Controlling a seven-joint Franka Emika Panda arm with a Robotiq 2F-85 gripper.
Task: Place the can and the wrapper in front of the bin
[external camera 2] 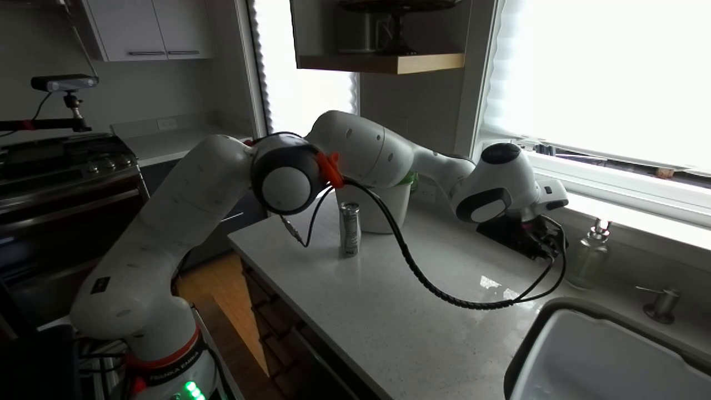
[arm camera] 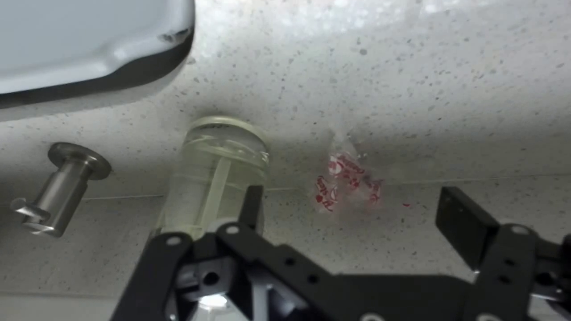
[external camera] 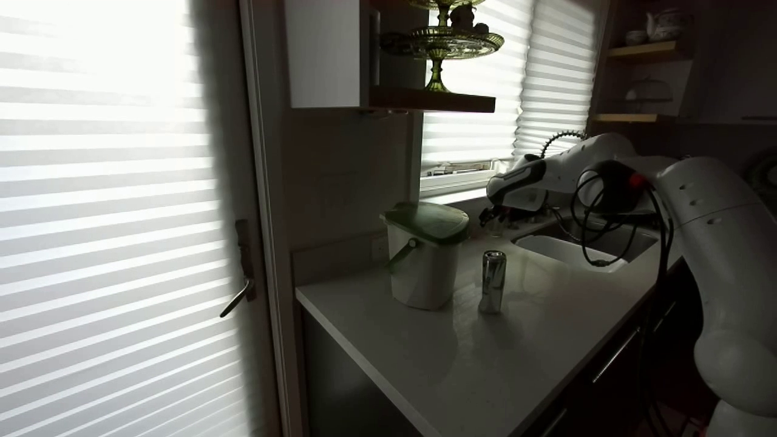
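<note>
The can [external camera: 493,282] stands upright on the counter, a little apart from the bin [external camera: 422,267] with its green lid. In an exterior view the can [external camera 2: 350,229] shows whole, while the arm and cable partly cover the bin [external camera 2: 395,203]. The wrapper [arm camera: 345,171], clear and crumpled with red print, lies where the counter meets the backsplash in the wrist view. I cannot make it out in the exterior views. My gripper [arm camera: 352,200] is open and empty, with the wrapper between and beyond its fingertips. The gripper [external camera 2: 536,244] is near the window side of the counter.
A clear soap bottle [arm camera: 218,178] stands close beside the wrapper, behind the left finger; it also shows in an exterior view [external camera 2: 589,258]. A metal pump [arm camera: 67,187] and the white sink tub [arm camera: 134,51] are further left. A shelf [external camera: 434,100] hangs above the bin.
</note>
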